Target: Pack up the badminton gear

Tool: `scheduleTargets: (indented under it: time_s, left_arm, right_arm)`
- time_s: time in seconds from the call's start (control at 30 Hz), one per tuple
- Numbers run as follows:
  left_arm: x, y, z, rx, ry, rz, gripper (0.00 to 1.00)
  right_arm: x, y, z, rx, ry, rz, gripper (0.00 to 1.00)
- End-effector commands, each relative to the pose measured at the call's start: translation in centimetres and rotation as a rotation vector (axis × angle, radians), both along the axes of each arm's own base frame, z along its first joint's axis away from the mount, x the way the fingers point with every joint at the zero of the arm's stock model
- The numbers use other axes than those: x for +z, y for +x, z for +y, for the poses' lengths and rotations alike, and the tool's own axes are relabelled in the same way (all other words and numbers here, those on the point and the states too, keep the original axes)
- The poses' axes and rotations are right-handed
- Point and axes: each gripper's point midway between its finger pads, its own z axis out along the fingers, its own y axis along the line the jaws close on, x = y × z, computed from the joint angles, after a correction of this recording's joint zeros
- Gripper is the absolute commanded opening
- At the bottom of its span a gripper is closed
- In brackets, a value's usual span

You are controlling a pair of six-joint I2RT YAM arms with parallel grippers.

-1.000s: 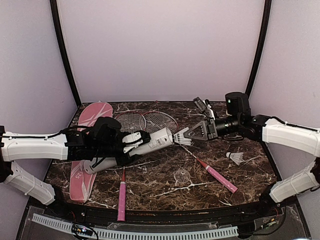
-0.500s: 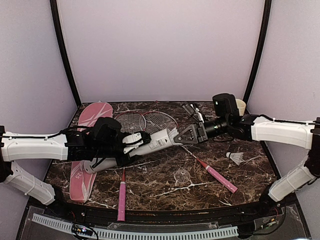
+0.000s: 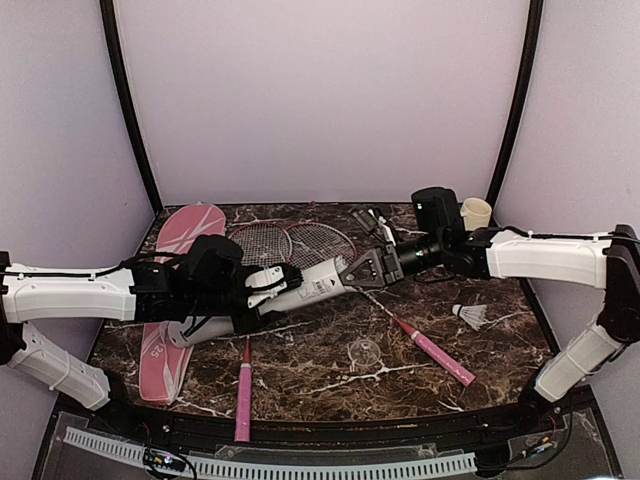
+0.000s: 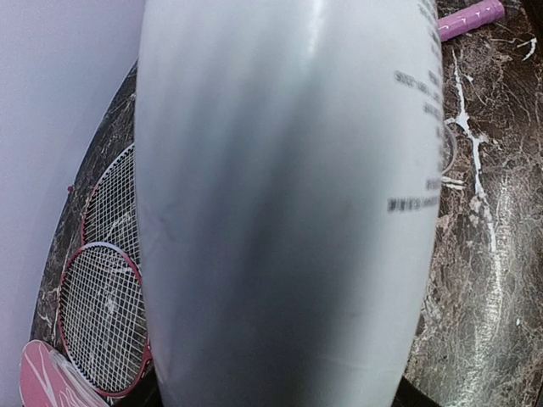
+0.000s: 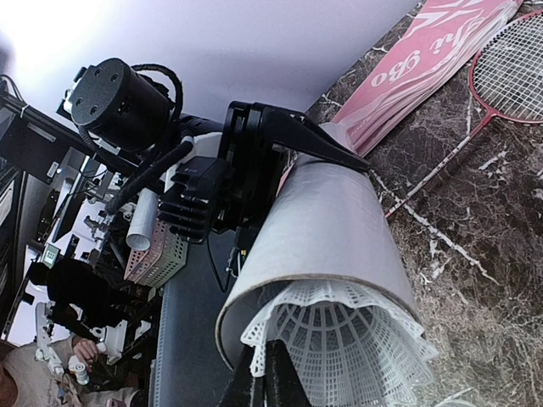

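My left gripper [image 3: 258, 290] is shut on the white tube [image 3: 312, 281], holding it nearly level above the table with its mouth to the right. The tube [image 4: 280, 203] fills the left wrist view and hides those fingers. My right gripper [image 5: 273, 373] is shut on the skirt rim of a white shuttlecock [image 5: 344, 343], which sits partly inside the tube's mouth [image 5: 339, 229]. Another shuttlecock [image 3: 470, 315] lies at the right. Two red-rimmed racquet heads [image 3: 260, 242] [image 3: 322, 240] lie at the back, their pink handles [image 3: 243, 390] [image 3: 437, 357] toward the front. The pink cover [image 3: 172, 300] lies left.
A cream mug [image 3: 477, 212] stands at the back right corner. A clear round cap [image 3: 365, 352] lies on the marble table [image 3: 310, 370] between the two handles. Purple walls close in the back and sides.
My right gripper has moved left with the shuttlecock, bringing it from just outside the tube into its mouth. The left arm and tube have stayed still.
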Motion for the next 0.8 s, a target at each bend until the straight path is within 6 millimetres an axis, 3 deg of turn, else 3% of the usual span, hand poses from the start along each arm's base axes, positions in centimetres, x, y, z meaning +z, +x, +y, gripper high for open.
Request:
scheduleTargets:
  time_s: [0.0, 0.47, 0.77]
  left_arm:
    - [1.7, -0.2, -0.5, -0.021, -0.041, -0.031, 0.63]
    - [1.5, -0.2, -0.5, -0.024, -0.035, -0.031, 0.63]
    - [1.7, -0.2, -0.4, -0.02, -0.035, -0.036, 0.63]
  right_arm:
    - [1.4, -0.1, 1.1, 0.04, 0.049, -0.047, 0.0]
    - [1.1, 0.2, 2.6, 0.059, 0.045, -0.061, 0.0]
    - [1.4, 0.9, 2.3, -0.002, 0.021, -0.115, 0.0]
